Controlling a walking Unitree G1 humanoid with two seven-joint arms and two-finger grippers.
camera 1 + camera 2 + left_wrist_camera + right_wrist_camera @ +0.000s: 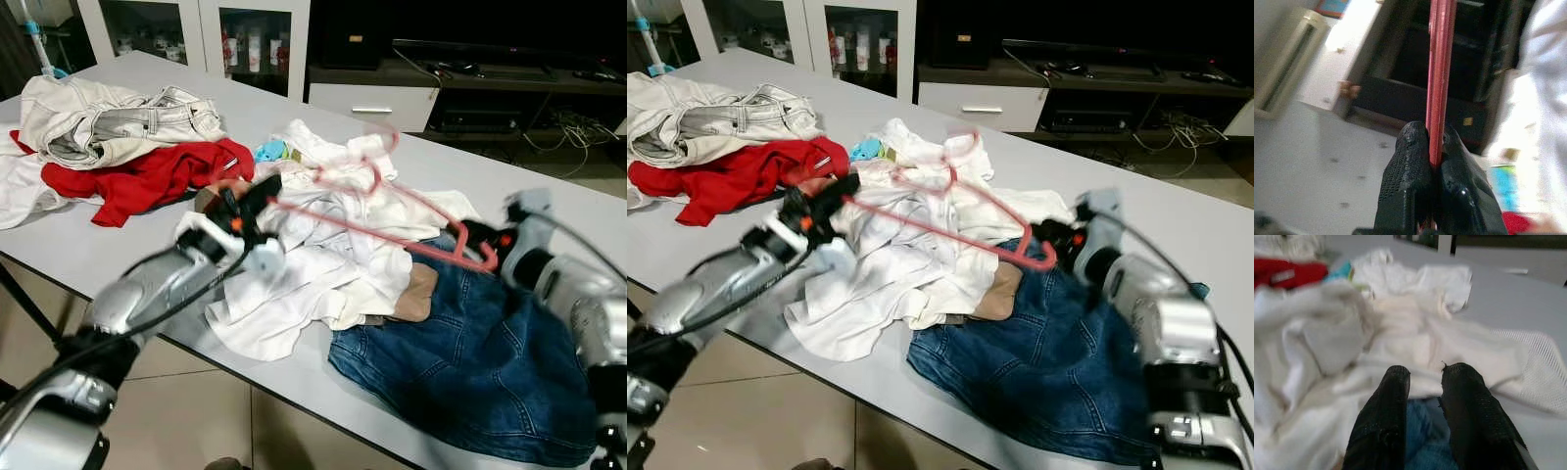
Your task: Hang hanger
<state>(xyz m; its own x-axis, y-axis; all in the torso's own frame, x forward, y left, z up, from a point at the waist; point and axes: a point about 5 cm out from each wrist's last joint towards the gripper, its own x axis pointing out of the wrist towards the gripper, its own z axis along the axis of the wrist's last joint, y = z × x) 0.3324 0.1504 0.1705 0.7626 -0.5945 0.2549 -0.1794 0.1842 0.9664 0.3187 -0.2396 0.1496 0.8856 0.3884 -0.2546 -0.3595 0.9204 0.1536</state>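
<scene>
A: Head views first. The pink hanger (377, 211) is lifted over the white clothes (313, 264) on the table (88, 250). The left gripper (257, 195) pinches 1 end of its bar; the other end curls just beside the right gripper (1060, 238), above the jeans (1048, 362).

B: Is the right one holding it?

A: I cannot tell from there. The hanger is blurred, so the contact is unclear.

B: Left wrist view?

A: The 2 fingers (1405, 181) are clamped on the red bar (1440, 73), near its very end. That is the risk: with so little plastic in the grip, the long hanger could pivot or slip out when swung.

B: Right wrist view?

A: Its 2 fingers (1388, 416) stand slightly apart with nothing between them, only white cloth and jeans beyond. So I judge the hanger rests on 1 grip alone.

B: Anything else?

A: The hook is well above the white clothes and should not snag a fold or drag cloth toward the red garment (147, 176). No rail is visible yet.
</scene>
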